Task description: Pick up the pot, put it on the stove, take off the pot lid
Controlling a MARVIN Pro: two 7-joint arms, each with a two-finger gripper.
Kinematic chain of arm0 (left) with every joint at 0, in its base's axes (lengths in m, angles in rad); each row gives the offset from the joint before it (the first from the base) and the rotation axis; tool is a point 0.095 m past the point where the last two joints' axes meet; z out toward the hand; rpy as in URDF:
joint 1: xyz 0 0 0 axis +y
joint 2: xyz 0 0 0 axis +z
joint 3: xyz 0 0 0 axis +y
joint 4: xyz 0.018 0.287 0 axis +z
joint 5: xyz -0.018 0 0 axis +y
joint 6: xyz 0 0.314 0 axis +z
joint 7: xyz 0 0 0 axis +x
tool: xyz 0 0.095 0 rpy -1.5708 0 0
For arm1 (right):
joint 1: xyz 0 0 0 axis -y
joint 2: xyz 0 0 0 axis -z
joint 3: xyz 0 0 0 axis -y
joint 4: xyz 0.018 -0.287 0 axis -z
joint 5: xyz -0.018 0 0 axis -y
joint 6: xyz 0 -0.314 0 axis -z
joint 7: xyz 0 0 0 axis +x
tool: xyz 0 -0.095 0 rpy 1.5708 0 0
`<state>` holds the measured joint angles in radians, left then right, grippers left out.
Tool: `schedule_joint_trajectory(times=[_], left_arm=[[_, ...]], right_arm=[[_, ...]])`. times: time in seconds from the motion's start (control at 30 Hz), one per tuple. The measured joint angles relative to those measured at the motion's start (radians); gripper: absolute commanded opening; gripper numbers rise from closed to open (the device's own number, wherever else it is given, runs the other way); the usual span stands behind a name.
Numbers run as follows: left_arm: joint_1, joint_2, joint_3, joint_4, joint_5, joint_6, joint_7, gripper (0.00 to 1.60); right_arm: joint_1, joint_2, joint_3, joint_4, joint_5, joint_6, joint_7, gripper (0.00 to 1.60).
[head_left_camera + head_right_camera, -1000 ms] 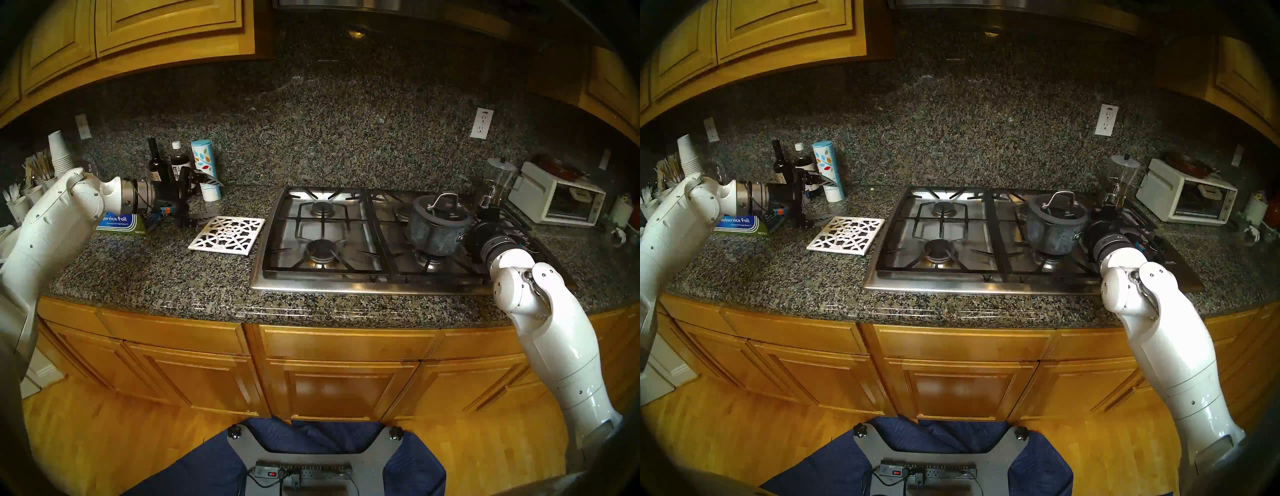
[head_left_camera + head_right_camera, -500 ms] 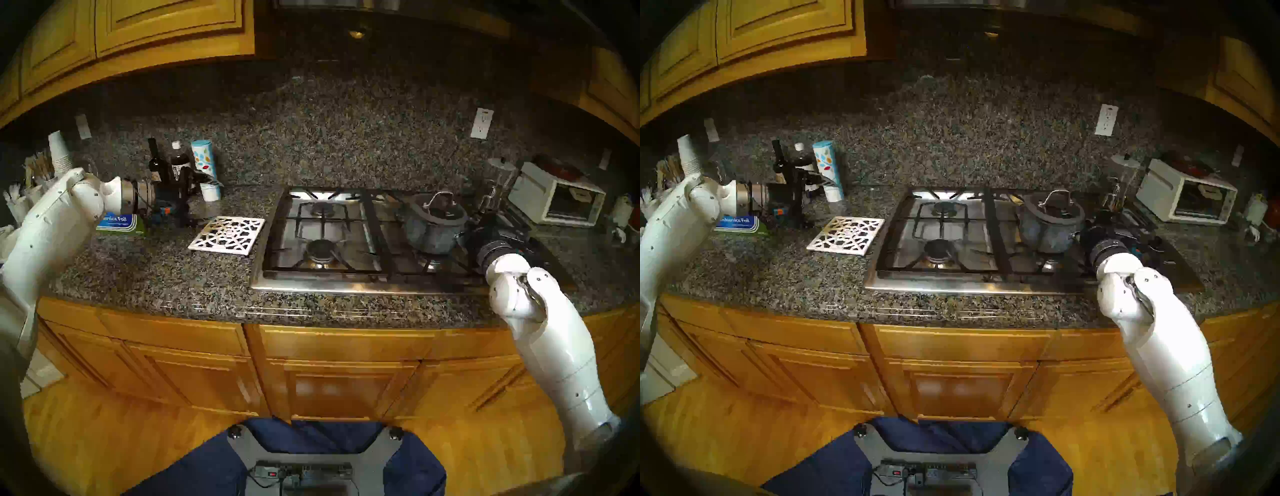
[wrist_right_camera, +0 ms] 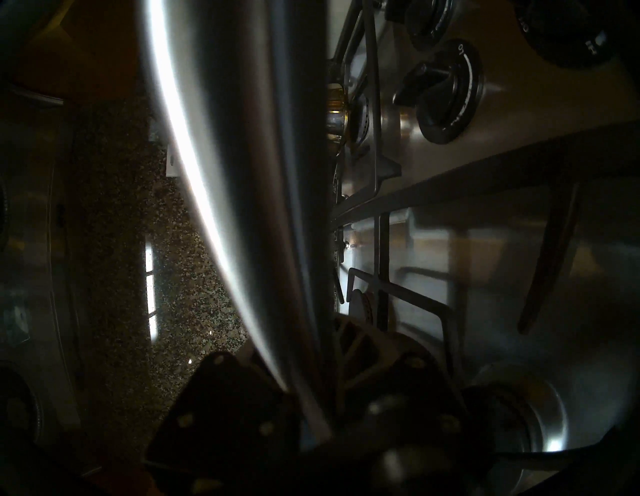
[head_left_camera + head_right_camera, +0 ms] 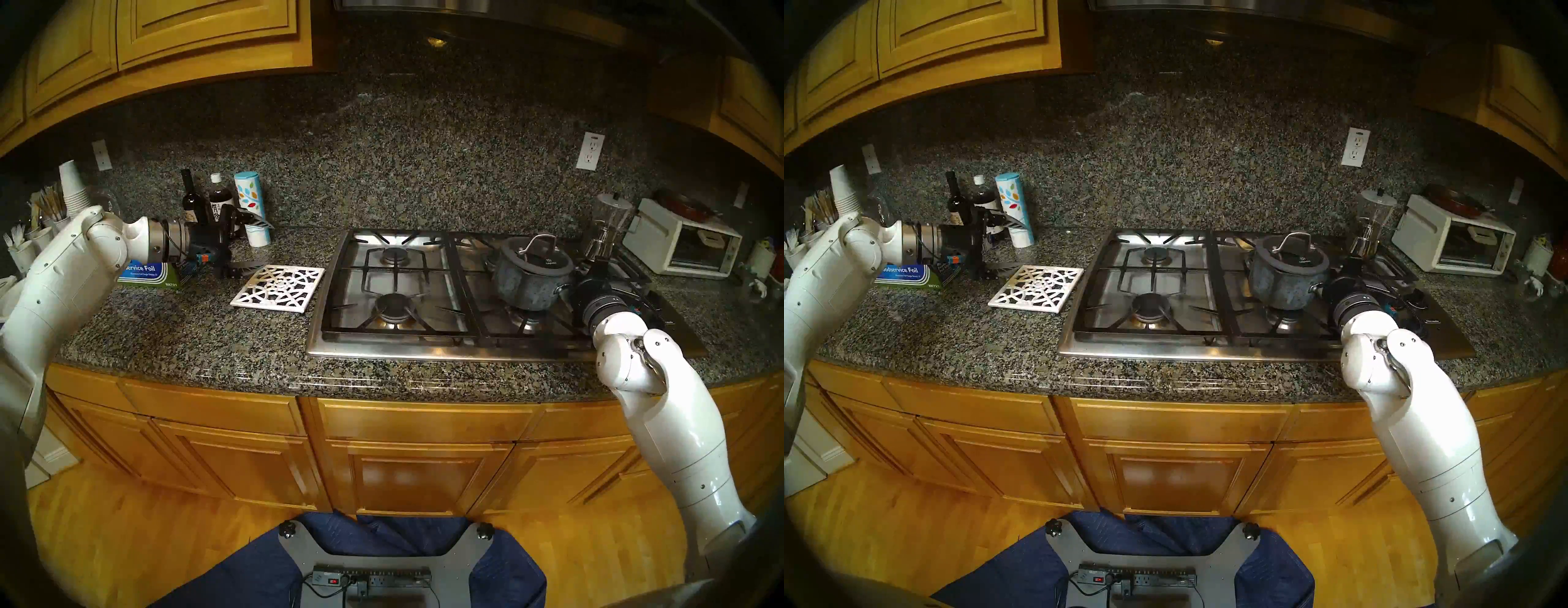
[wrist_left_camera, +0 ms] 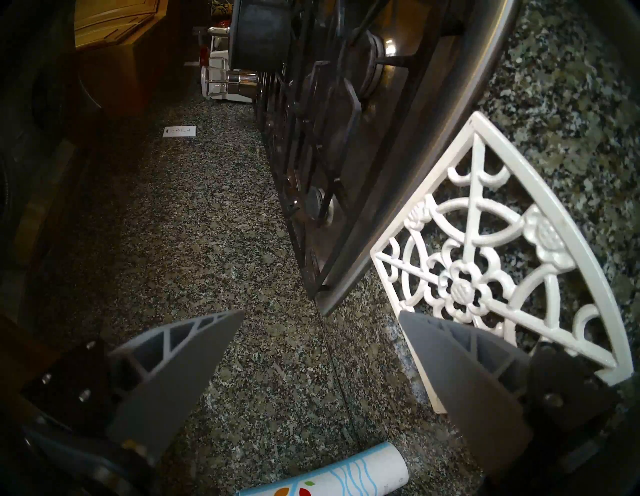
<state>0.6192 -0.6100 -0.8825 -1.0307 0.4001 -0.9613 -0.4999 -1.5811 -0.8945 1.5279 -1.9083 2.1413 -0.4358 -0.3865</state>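
Your right gripper (image 3: 322,408) is clenching the pot's handle (image 3: 242,173); in the right wrist view the silver handle is running up from between the closed fingers, and most else there is dark. From the head views the gripper body is hiding the grip itself, sitting over the right end of the stove (image 4: 399,346), near the black knobs (image 3: 446,100).

The pot (image 4: 528,282), a mottled blue-grey saucepan, is hanging tilted above the grate at the stove's front right burner (image 4: 524,320); you cannot tell whether its base is touching the grate. The pot lid (image 4: 541,257), glass with a dark-grey rim and a silver loop handle, is sitting on the pot, tilted with it.

Your left gripper (image 5: 322,315) is standing released, fingers (image 5: 180,363) wide apart and holding nothing, hovering over the counter (image 4: 191,335) left of the stove. It is pointing along the counter toward the stove's back left corner. The white lattice trivet (image 4: 278,288) is lying flat on the counter just beside the stove's left edge, under and ahead of that gripper.

Behind the left gripper, along the counter's back edge, a dark bottle (image 4: 189,197), a second bottle (image 4: 219,195) and a patterned canister (image 4: 252,208) are standing. A foil box (image 4: 144,274) is lying beside the left arm. At the stove's back right corner, a coffee maker is standing, and past the stove's right end, a white toaster oven (image 4: 683,246).
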Motion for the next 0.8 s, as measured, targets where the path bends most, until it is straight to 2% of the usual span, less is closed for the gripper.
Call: schedule_joint_trajectory(times=[0.8], left_arm=[[0.001,0.0,0.0,-0.001,0.0,0.0,0.0,1.6]], right_arm=[[0.037,-0.012,-0.011,-0.057,0.002,-0.008,-0.041,0.0]])
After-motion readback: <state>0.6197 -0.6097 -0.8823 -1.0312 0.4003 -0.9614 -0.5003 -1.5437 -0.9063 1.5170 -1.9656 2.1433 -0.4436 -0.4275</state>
